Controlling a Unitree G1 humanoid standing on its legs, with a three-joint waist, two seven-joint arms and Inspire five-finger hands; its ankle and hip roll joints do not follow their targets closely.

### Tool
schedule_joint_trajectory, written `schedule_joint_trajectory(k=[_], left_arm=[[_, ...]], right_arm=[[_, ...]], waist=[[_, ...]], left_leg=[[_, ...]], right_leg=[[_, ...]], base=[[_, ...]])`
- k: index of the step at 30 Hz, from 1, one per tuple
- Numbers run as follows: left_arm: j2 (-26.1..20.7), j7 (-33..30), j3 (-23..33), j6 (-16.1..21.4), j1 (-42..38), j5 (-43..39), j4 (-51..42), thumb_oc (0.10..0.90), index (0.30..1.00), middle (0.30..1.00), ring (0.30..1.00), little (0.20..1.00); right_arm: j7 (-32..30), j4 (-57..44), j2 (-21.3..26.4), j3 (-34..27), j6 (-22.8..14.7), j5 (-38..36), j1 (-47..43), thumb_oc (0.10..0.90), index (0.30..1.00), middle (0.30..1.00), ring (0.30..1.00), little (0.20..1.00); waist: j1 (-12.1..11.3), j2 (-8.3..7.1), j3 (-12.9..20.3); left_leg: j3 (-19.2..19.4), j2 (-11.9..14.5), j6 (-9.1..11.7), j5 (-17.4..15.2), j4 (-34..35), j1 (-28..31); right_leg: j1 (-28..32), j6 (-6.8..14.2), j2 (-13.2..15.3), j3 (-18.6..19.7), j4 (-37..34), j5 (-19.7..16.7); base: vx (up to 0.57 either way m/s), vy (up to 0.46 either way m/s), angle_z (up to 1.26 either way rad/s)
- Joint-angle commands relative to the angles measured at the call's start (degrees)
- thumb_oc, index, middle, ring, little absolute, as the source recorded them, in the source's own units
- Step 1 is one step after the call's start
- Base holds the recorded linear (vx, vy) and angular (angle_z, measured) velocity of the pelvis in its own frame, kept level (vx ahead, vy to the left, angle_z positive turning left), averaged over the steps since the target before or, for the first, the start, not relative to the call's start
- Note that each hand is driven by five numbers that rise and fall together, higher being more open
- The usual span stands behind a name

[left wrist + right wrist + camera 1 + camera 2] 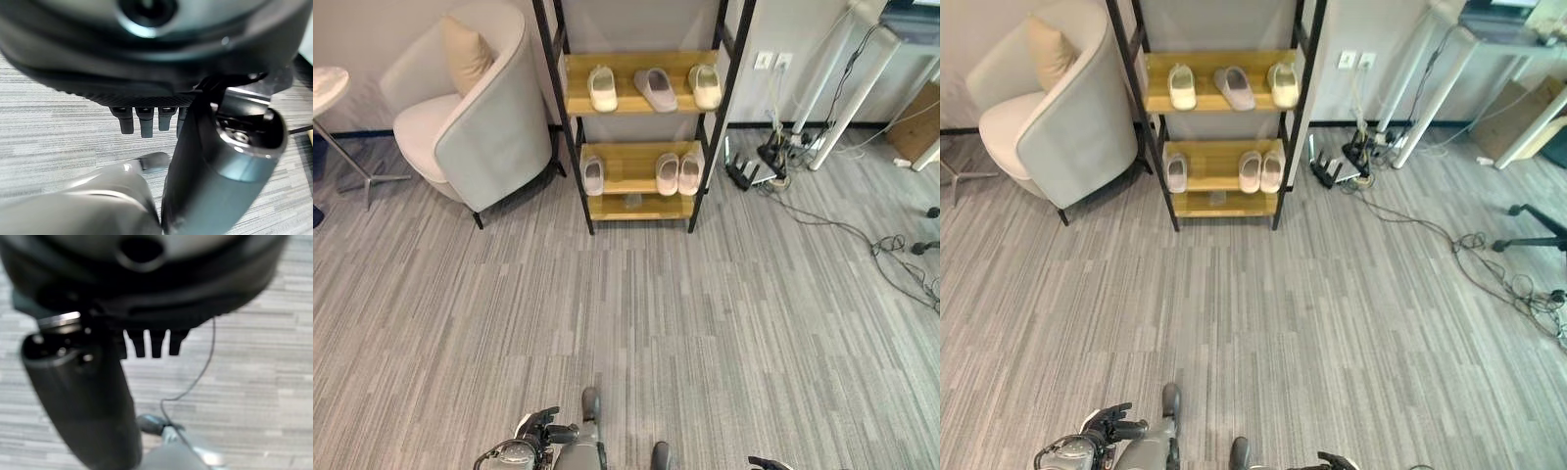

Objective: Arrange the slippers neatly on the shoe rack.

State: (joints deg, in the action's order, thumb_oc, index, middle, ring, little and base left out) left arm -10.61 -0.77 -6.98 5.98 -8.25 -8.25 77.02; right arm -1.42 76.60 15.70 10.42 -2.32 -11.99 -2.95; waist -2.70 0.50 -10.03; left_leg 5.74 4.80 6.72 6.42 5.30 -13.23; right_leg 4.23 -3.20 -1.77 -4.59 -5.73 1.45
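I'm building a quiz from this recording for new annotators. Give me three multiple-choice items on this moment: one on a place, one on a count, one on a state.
1. Where is the grey slipper?
A. On the floor
B. On the rack's upper shelf, between two pale slippers
C. On the armchair

2. How many slippers lie on the lower shelf?
A. Three
B. One
C. Five

3. What is the state of the left robot hand?
A. Curled round a slipper
B. Pinching a cable
C. Open, holding nothing

Answers:
1 B: it lies in the middle of the upper shelf, with a pale slipper on either side.
2 A: one at the left and a pair at the right.
3 C: its wrist view shows straight fingers above bare floor.
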Motion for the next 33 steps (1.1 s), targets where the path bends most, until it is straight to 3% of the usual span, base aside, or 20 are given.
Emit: schedule_joint_trajectory(k=[1, 3, 4, 5, 7, 8, 10, 11, 14, 17, 19, 23, 24, 25, 26, 27, 29, 31, 33], left_arm=[[-1.7, -0.5, -3.4, -2.1, 5.4, 5.6, 4.4, 0.8, 0.9, 0.9, 0.9, 0.9], [-2.0, -0.5, -3.4, -1.6, 4.8, 4.6, 3.5, 0.8, 0.9, 0.9, 0.9, 0.9], [-2.3, -0.7, -3.4, -1.4, 4.0, 4.1, 2.6, 0.8, 0.9, 0.9, 0.9, 0.9], [-2.4, -1.3, -4.2, -1.4, 2.1, 3.3, 0.7, 0.8, 0.9, 0.9, 0.9, 0.9], [-2.4, -1.4, -4.2, -1.4, 2.1, 3.3, 0.7, 0.8, 0.9, 0.9, 0.9, 0.9], [-2.5, -2.7, -5.9, -0.7, 0.2, 3.7, -1.3, 0.8, 0.9, 0.9, 0.9, 0.9], [-2.9, -3.3, -6.6, -0.3, -1.0, 3.6, -2.6, 0.8, 0.9, 0.9, 0.9, 0.9], [-2.9, -3.3, -6.6, -0.3, -1.0, 3.6, -2.6, 0.8, 0.9, 0.9, 0.9, 0.9], [-2.5, -3.6, -7.9, 0.5, -2.4, 3.6, -4.5, 0.8, 0.9, 0.9, 0.9, 0.9], [-1.8, -4.8, -9.4, 0.6, -2.6, 6.4, -3.8, 0.8, 0.9, 0.9, 0.9, 0.9], [-1.2, -4.7, -9.5, 0.5, -2.1, 7.5, -1.9, 0.8, 0.9, 0.9, 0.9, 0.9], [-0.7, -3.9, -8.5, 0.0, -0.3, 8.4, 1.2, 0.8, 0.9, 0.9, 0.9, 0.9], [-0.7, -3.7, -7.7, -0.3, 1.6, 9.1, 2.5, 0.8, 0.9, 0.9, 0.9, 0.9], [-0.5, -3.7, -6.5, -0.3, 3.0, 8.8, 3.1, 0.8, 0.9, 0.9, 0.9, 0.9], [-0.6, -3.5, -5.5, -0.5, 3.5, 8.1, 3.3, 0.8, 0.9, 0.9, 0.9, 0.9], [-0.5, -3.3, -4.4, -0.5, 3.9, 5.7, 3.0, 0.8, 0.9, 0.9, 0.9, 0.9], [-0.1, -2.9, -3.8, -0.3, 3.6, 2.7, 1.3, 0.8, 0.9, 0.9, 0.9, 0.9], [0.3, -3.7, -5.9, 0.3, 3.0, 3.6, -1.2, 0.8, 0.9, 0.9, 0.9, 0.9], [0.3, -5.0, -10.0, 0.1, 2.3, 7.9, -1.7, 0.8, 0.9, 0.9, 0.9, 0.9]], right_arm=[[-0.1, -2.2, 0.2, 1.4, -1.2, 1.3, 1.5, 0.8, 0.9, 0.9, 0.9, 0.9], [0.2, -3.3, -0.3, 1.9, -1.3, 2.2, 0.3, 0.8, 0.9, 0.9, 0.9, 0.9], [0.0, -4.5, -0.5, 2.9, -1.3, 3.2, -0.9, 0.8, 0.9, 0.9, 0.9, 0.9], [-0.4, -6.1, -0.7, 3.9, -1.2, 4.1, -2.3, 0.8, 0.9, 0.9, 0.9, 0.9], [-0.4, -6.1, -0.7, 3.9, -1.2, 4.1, -2.3, 0.8, 0.9, 0.9, 0.9, 0.9], [-0.5, -8.5, -1.0, 3.2, -1.8, 2.2, -3.6, 0.8, 0.9, 0.9, 0.9, 0.9], [-0.9, -9.7, -1.1, 3.3, -2.5, 1.9, -3.8, 0.8, 0.9, 0.9, 0.9, 0.9], [-0.9, -9.7, -1.1, 3.3, -2.5, 1.9, -3.8, 0.8, 0.9, 0.9, 0.9, 0.9], [-1.6, -9.6, -1.2, 3.5, -2.7, 2.2, -3.2, 0.8, 0.9, 0.9, 0.9, 0.9], [-1.7, -8.5, -1.0, 2.3, -2.5, 0.6, -2.1, 0.8, 0.9, 0.9, 0.9, 0.9], [-1.7, -7.6, -1.0, 1.6, -2.3, 0.3, -1.6, 0.8, 0.9, 0.9, 0.9, 0.9], [-1.8, -6.8, -0.2, 0.8, -2.2, 0.5, -0.9, 0.8, 0.9, 0.9, 0.9, 0.9], [-1.6, -6.0, 0.6, 0.0, -2.4, -0.1, -0.5, 0.8, 0.9, 0.9, 0.9, 0.9], [-1.9, -5.0, 1.3, -0.7, -2.3, -0.3, -0.6, 0.8, 0.9, 0.9, 0.9, 0.9], [-1.8, -4.7, 1.9, -1.2, -2.3, -0.6, -0.6, 0.8, 0.9, 0.9, 0.9, 0.9], [-1.7, -4.8, 2.8, -1.5, -2.6, -2.0, -0.7, 0.8, 0.9, 0.9, 0.9, 0.9], [-2.2, -4.9, 2.8, -1.3, -2.8, -2.8, -1.2, 0.8, 0.9, 0.9, 0.9, 0.9], [-2.9, -4.4, 2.9, 0.0, -2.4, -1.2, -0.8, 0.8, 0.9, 0.9, 0.9, 0.9], [-4.5, -4.5, 1.8, 1.3, -1.7, -1.2, -3.6, 0.8, 0.9, 0.9, 0.9, 0.9]], waist=[[-0.9, -4.09, 4.6], [-1.3, -4.69, 4.9], [-1.2, -4.98, 4.4], [-0.1, -3.93, 2.7], [-0.1, -3.81, 2.9], [1.2, -2.1, 1.5], [2.3, -0.66, 1.2], [2.4, -0.76, 0.9], [5.4, 0.33, 0.6], [7.6, -0.55, 1.3], [8.6, -0.54, 1.8], [9.6, -0.19, 3.0], [9.4, -0.28, 3.9], [9.1, 0.39, 4.4], [8.7, 0.25, 4.7], [8.0, -0.18, 4.2], [6.0, -1.91, 2.2], [4.6, -2.89, 1.4], [3.3, -2.69, 1.3]], left_leg=[[0.0, -4.1, -5.1, -0.8, -7.4, -2.5], [0.0, -5.0, -6.4, -3.1, -8.8, -1.9], [0.1, -5.6, -7.1, -4.7, -9.8, -1.3], [0.0, -5.7, -8.8, -6.6, -10.7, 0.8], [0.0, -5.6, -8.8, -6.5, -10.7, 0.6], [-0.7, -5.2, -9.7, -7.9, -10.4, 3.6], [-1.8, -5.4, -9.9, -9.3, -9.7, 7.1], [-1.9, -5.6, -9.9, -9.3, -9.7, 7.3], [-5.2, -6.3, -9.3, -13.4, -9.5, 13.7], [-6.7, -7.1, -8.2, -15.8, -7.9, 18.1], [-7.7, -6.7, -7.4, -17.0, -6.5, 21.2], [-8.7, -5.3, -6.0, -18.4, -6.3, 25.0], [-9.5, -4.2, -4.9, -18.6, -8.5, 26.3], [-9.9, -2.6, -3.4, -16.4, -12.2, 26.2], [-9.5, -2.0, -2.1, -13.2, -16.9, 24.1], [-10.0, -1.9, -0.9, -9.1, -26.8, 18.8], [-10.4, -2.7, -1.6, -5.1, -41.2, 11.3], [-6.9, -1.8, -2.9, -6.3, -43.8, 7.2], [-4.9, -2.0, -3.9, -9.1, -38.3, 4.7]], right_leg=[[5.5, 8.7, 5.2, 1.7, 4.5, 7.6], [3.2, 10.6, 6.7, 2.4, 10.7, 6.5], [0.6, 12.2, 7.8, 2.4, 15.9, 4.1], [-5.3, 14.4, 9.2, 2.4, 28.0, -3.2], [-5.5, 14.3, 9.0, 2.5, 27.9, -3.4], [-9.2, 13.9, 10.2, 0.6, 35.6, -7.4], [-11.9, 12.5, 10.6, -0.4, 36.9, -7.5], [-11.7, 12.6, 10.7, -0.5, 37.1, -7.2], [-16.2, 10.9, 8.9, 0.8, 30.0, -1.0], [-18.1, 11.6, 8.6, 3.3, 16.0, -2.2], [-19.3, 12.6, 8.2, 3.6, 9.9, -4.8], [-19.5, 12.8, 8.0, 1.1, 6.9, -6.7], [-18.4, 11.4, 6.9, 2.0, 9.4, -6.5], [-17.5, 10.2, 5.6, 1.9, 10.7, -5.5], [-16.4, 9.5, 5.5, 1.7, 11.1, -4.6], [-15.1, 8.2, 5.6, 1.6, 11.8, -3.4], [-12.1, 6.1, 5.7, 1.8, 12.1, -1.5], [-8.9, 4.9, 5.8, 1.1, 11.6, 0.4], [-5.9, 5.0, 5.5, 0.5, 10.5, 1.7]], base=[[0.36, 0.183, -0.34], [0.32, 0.179, -0.43], [0.31, 0.247, -0.42], [0.19, 0.186, -0.25], [0.15, 0.135, 0.0], [0.32, 0.186, 0.32], [0.35, 0.143, 0.41], [0.43, 0.015, 0.35], [0.5, -0.069, 0.34], [0.49, -0.146, 0.65], [0.45, -0.183, 0.36], [0.38, -0.218, 0.33], [0.44, -0.309, 0.31], [0.52, -0.368, 0.3], [0.32, -0.275, 0.22], [0.21, -0.25, 0.28], [0.17, -0.308, 0.11], [0.22, -0.215, -0.02], [0.3, -0.028, 0.25]])
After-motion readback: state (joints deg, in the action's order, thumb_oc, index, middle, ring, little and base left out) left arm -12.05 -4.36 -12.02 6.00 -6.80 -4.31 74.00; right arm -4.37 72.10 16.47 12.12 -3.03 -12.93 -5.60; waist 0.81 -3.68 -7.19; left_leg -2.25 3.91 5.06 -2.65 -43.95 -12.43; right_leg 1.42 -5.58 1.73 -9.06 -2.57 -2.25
